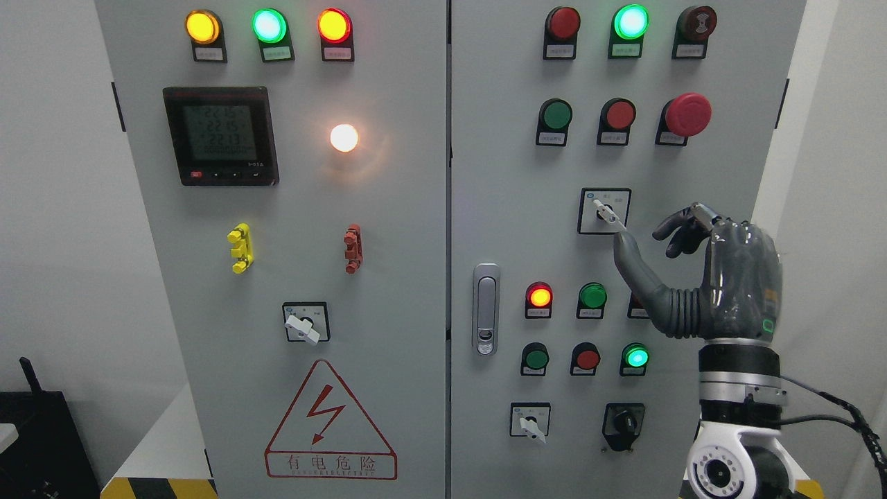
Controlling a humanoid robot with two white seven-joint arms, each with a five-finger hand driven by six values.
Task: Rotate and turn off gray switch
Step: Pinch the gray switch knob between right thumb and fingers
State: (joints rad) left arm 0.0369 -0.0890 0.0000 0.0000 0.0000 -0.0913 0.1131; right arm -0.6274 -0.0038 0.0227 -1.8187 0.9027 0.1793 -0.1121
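Observation:
The gray rotary switch (605, 211) sits on a black-framed square plate on the right door of the grey control cabinet (485, 208). Its light lever points down and to the right. My right hand (644, 235) is raised just right of and below it. The thumb (627, 253) stretches up to the lever's lower end; I cannot tell if it touches. The other fingers (682, 229) are bent and hold nothing. The left arm does not show.
Two similar gray switches sit on the left door (303, 327) and at the lower right door (532, 424), beside a black knob (624, 423). Lamps and push buttons surround the switch, with a red mushroom button (687, 114) above it. A door latch (486, 308) is to the left.

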